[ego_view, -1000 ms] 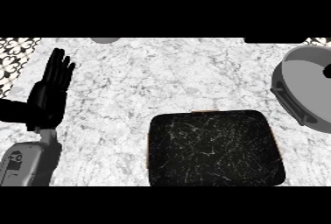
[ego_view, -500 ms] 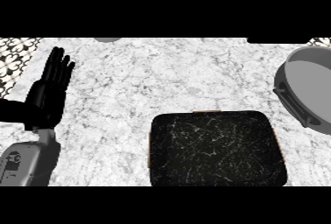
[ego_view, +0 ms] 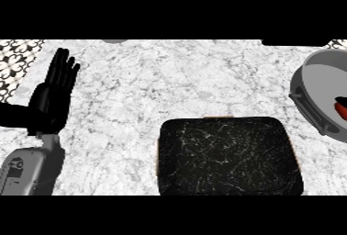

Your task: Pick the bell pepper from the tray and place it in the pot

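Red bell pepper (ego_view: 341,108) now shows inside the pot (ego_view: 313,87); left robot hand (ego_view: 53,94) stays open.

Pot (ego_view: 313,94): cut off by the right edge, far side unseen.
Red thing (ego_view: 341,108) inside pot: only a sliver showing, kind unclear.
Tray (ego_view: 227,158), left of pot: near edge cut off.

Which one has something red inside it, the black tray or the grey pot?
The grey pot at the right edge: a red thing shows inside it. The black tray holds nothing.
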